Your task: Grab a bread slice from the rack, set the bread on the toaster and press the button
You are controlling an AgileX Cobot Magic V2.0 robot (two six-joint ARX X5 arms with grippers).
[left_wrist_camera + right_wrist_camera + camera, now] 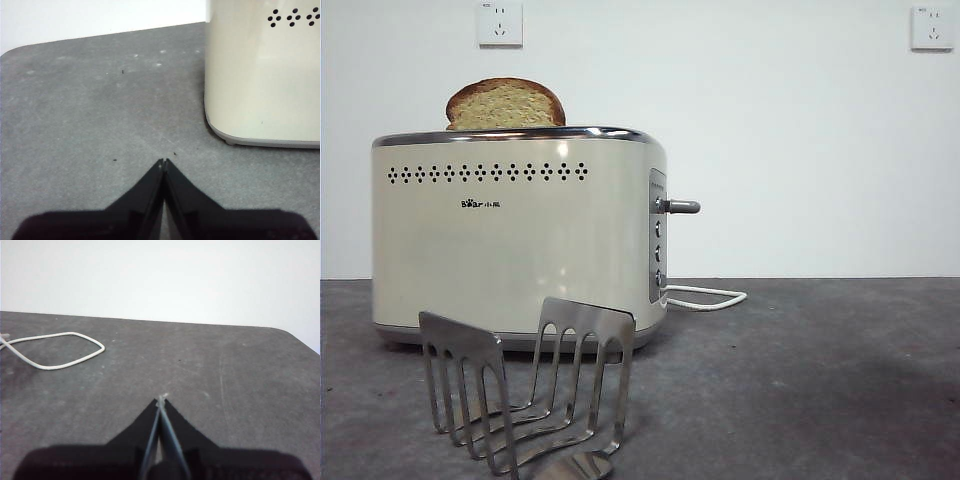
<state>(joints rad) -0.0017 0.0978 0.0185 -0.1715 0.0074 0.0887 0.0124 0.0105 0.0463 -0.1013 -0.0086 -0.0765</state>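
The left pincer has its two black jaws pressed tip to tip, holding nothing, low over bare grey table. Open matte surface, lightly speckled, spreads ahead of it to the table's rounded corner and far edge; just off to one side stands the large cream-beige boxy toaster, its smooth wall, rounded lower corner and a few black vent holes in sight.

The right pincer is likewise closed and empty, over a wide clear stretch of the same grey table that runs to a straight far edge and a rounded corner. The looped white cord lies well apart from it.

In the front view the toaster has a chrome top rim and a grey end panel, from which the short grey metal lever knob sticks out level. The thick slice of bread, speckled crumb with brown crust and rounded top, stands upright in the toaster's top, its upper part showing. Near the table's front edge, before the toaster, sits the small shiny steel toast rack of pronged dividers, holding no bread.
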